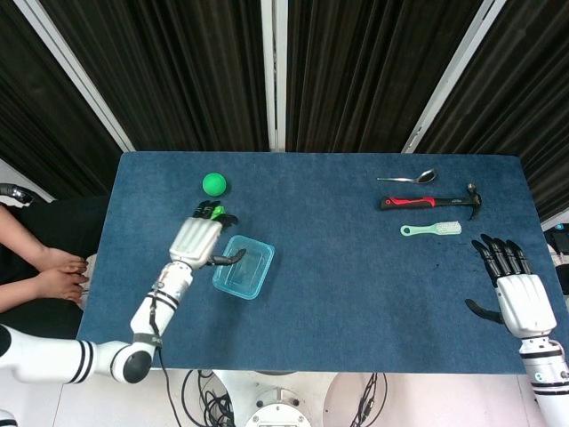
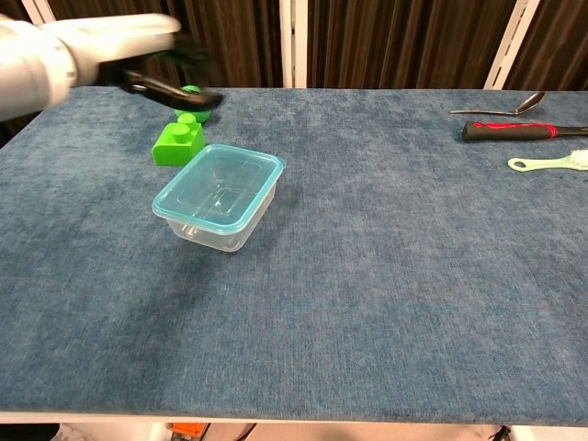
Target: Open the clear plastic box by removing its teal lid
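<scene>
The clear plastic box stands on the blue table, turned at an angle, with its teal lid lying on top. My left hand hovers to the box's left, above the table, holding nothing. Its fingers reach over the green block and its thumb points at the box's left edge. At the table's right edge my right hand rests with fingers spread and empty; the chest view does not show it.
A green block and a green ball lie behind the box to its left. A spoon, a red-handled hammer and a brush lie at the back right. A person's hands are beyond the left edge.
</scene>
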`<state>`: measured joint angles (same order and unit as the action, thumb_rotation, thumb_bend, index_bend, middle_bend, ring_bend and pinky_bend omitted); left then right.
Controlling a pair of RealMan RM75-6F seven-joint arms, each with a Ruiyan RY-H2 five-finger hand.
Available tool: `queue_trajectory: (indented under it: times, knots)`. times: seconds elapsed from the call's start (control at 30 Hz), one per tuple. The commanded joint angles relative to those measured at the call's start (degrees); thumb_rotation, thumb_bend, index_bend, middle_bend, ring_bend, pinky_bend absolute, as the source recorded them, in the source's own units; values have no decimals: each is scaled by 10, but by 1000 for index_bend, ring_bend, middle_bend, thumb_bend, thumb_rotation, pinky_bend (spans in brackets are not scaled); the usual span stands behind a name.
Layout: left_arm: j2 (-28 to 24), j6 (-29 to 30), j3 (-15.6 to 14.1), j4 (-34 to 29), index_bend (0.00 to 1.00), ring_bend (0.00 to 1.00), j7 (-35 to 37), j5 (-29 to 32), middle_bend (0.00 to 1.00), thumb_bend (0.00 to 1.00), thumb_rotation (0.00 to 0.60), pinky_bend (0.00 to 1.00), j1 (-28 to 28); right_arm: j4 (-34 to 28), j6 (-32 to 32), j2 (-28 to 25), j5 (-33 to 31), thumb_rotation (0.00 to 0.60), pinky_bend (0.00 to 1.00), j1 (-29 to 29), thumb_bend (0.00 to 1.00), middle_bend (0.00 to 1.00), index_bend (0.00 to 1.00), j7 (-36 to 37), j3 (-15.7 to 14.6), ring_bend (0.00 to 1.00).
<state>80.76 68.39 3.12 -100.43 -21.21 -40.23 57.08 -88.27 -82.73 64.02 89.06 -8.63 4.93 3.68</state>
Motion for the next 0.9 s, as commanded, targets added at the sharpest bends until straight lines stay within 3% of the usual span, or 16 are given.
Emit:
queue_trajectory:
  times: [0.03,0.33,0.67,0.9]
  knots:
    - [-5,-42,27,43,254,68,-1,62,291,129,184,43,-29,0,1,0,-1,600,0,0,44,7,0,-1,0,0]
    - [2,-90,27,48,255,95,-26,76,302,78,168,43,-35,-2,0,0,-4,600,0,0,44,7,0,-4,0,0]
    - [45,-197,49,116,254,95,-12,102,309,65,168,47,-9,1,3,3,-9,600,0,2,44,7,0,-3,-1,0]
    - [58,-247,73,109,255,95,10,73,312,64,167,47,12,3,0,2,-13,600,0,7,44,7,0,-1,-4,0]
